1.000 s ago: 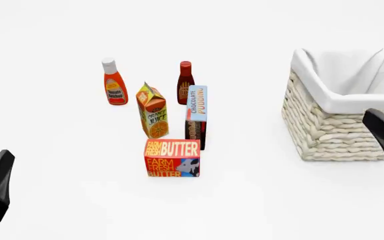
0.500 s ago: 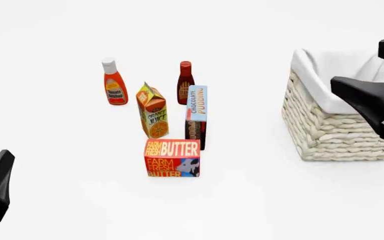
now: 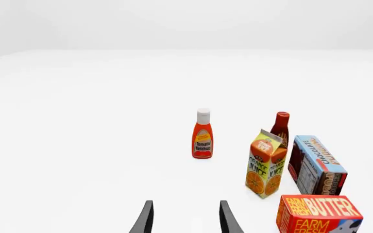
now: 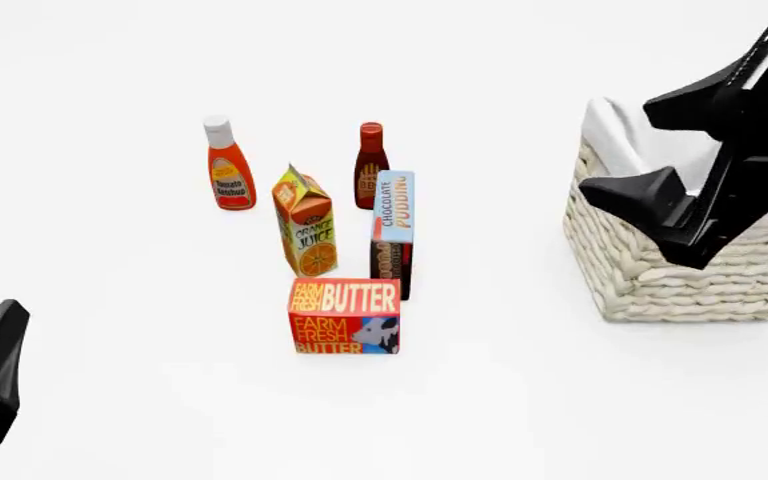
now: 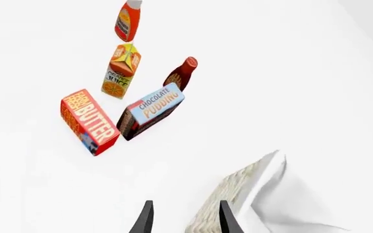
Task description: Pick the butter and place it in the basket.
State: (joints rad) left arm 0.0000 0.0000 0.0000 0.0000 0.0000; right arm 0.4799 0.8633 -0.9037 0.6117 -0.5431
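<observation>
The butter, a red and orange box with a cow picture, stands on the table in front of the other groceries. It also shows in the left wrist view and the right wrist view. The basket, cream woven with a white cloth lining, sits at the right. My right gripper hangs open and empty in the air over the basket's left side, well right of the butter. Its fingers frame the basket's corner. My left gripper is open and empty, low at the near left, far from the butter.
Behind the butter stand a chocolate pudding box, an orange juice carton, a dark red sauce bottle and a ketchup bottle. The pudding box stands close behind the butter's right end.
The right arm has risen from the near right edge and swung forward and left, now high over the basket's left side. The left arm and all groceries stayed still.
</observation>
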